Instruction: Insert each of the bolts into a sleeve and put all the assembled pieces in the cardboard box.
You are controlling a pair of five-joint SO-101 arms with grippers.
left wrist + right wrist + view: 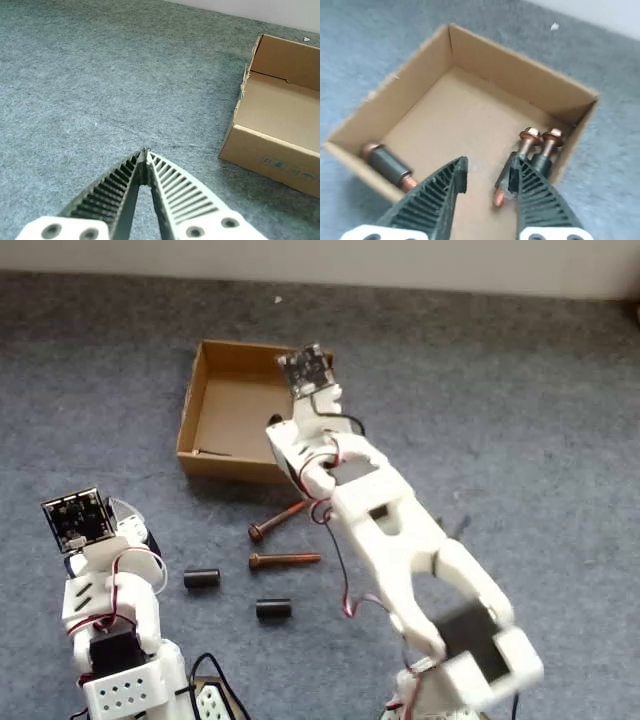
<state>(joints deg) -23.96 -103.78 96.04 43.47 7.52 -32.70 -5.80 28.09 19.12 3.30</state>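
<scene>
The cardboard box (191,420) sits at the back of the grey carpet. My right arm (370,502) stretches over its near right corner. My right gripper (487,182) hangs open above the box floor (465,115), holding nothing. Inside lie three sleeved bolts: one (387,166) by a wall and two (536,150) side by side next to one finger (532,187). Two bare copper bolts (278,521) (286,560) lie on the carpet in front of the box. Two black sleeves (201,579) (273,609) lie nearer. My left gripper (145,156) is shut and empty over bare carpet.
My left arm (110,610) stands at the near left, close beside one of the loose sleeves. The box's outer wall (270,147) is off to one side of the left gripper. Grey carpet (520,390) lies open to the right of the box.
</scene>
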